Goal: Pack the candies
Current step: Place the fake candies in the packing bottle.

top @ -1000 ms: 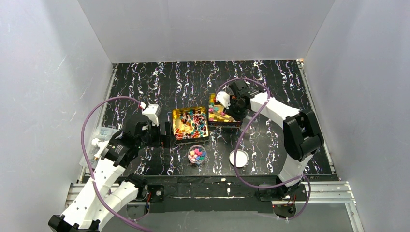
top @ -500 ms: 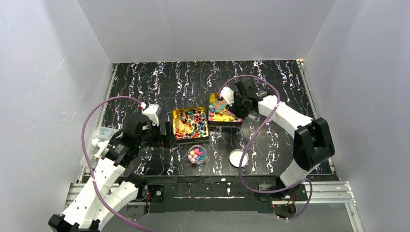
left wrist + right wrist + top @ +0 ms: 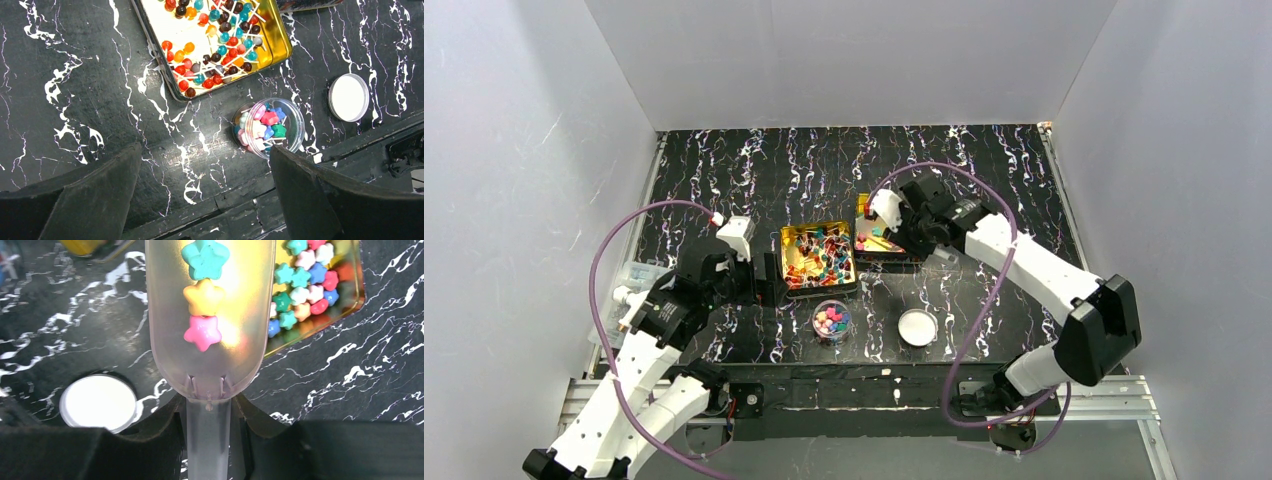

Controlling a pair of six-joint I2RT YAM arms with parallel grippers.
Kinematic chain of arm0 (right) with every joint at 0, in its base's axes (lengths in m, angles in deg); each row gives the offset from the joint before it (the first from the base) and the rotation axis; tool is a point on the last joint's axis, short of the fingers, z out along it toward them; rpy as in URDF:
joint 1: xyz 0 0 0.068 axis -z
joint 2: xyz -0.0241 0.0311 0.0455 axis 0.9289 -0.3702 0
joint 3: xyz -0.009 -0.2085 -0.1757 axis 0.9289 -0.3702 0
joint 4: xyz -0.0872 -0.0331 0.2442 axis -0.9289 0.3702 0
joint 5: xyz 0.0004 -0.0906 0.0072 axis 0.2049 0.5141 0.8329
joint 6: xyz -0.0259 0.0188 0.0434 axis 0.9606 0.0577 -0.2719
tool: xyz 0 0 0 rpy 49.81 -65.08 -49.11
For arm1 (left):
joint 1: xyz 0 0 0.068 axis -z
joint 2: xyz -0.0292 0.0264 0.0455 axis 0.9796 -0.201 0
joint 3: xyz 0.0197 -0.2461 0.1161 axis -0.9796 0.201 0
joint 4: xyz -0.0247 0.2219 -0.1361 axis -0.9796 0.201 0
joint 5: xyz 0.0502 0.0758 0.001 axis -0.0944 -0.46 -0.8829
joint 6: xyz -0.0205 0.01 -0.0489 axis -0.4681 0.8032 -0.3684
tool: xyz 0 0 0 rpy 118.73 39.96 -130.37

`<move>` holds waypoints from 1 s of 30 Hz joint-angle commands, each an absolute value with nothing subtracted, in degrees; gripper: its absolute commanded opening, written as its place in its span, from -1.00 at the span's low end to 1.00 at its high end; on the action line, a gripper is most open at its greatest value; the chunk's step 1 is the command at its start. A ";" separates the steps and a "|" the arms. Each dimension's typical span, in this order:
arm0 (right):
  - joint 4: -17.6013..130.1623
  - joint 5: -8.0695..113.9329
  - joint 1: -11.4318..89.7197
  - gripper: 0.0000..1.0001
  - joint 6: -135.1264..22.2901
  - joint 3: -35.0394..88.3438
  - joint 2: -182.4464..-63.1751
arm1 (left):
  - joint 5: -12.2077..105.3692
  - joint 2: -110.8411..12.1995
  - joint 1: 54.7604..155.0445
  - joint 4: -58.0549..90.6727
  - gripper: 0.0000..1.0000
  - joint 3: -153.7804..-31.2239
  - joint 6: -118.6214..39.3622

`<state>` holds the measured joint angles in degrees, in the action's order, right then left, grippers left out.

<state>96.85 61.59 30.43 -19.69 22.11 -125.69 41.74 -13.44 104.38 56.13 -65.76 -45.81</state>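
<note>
Holding scoop [image 3: 239, 352] (three candies [image 3: 203, 296] inside)

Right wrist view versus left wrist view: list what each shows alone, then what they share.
Right wrist only: the right gripper shut on a clear scoop carrying three star candies, near the gold star-candy tin. Left wrist only: the gold round-candy tin and a clear jar partly filled with candies. Both: the white lid on the black marbled table.
</note>
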 commanded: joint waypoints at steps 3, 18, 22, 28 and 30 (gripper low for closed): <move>100.68 66.66 21.22 -0.97 -28.42 24.29 -121.07 | 42.76 -12.18 104.15 55.37 0.99 -65.38 -45.44; 94.56 67.45 3.48 -0.97 -38.08 19.01 -115.44 | 54.13 -12.74 104.20 54.62 0.99 -71.15 -50.99; 93.43 66.97 0.45 -0.97 -38.42 18.43 -114.45 | 56.57 -13.34 104.16 54.62 0.99 -72.13 -52.49; 91.64 66.57 -2.14 -0.97 -38.83 19.33 -113.01 | 60.40 -14.34 104.16 54.54 0.99 -72.02 -53.32; 91.20 66.07 -2.51 -0.97 -38.82 19.81 -112.67 | 60.84 -14.40 104.18 54.58 0.99 -71.84 -53.36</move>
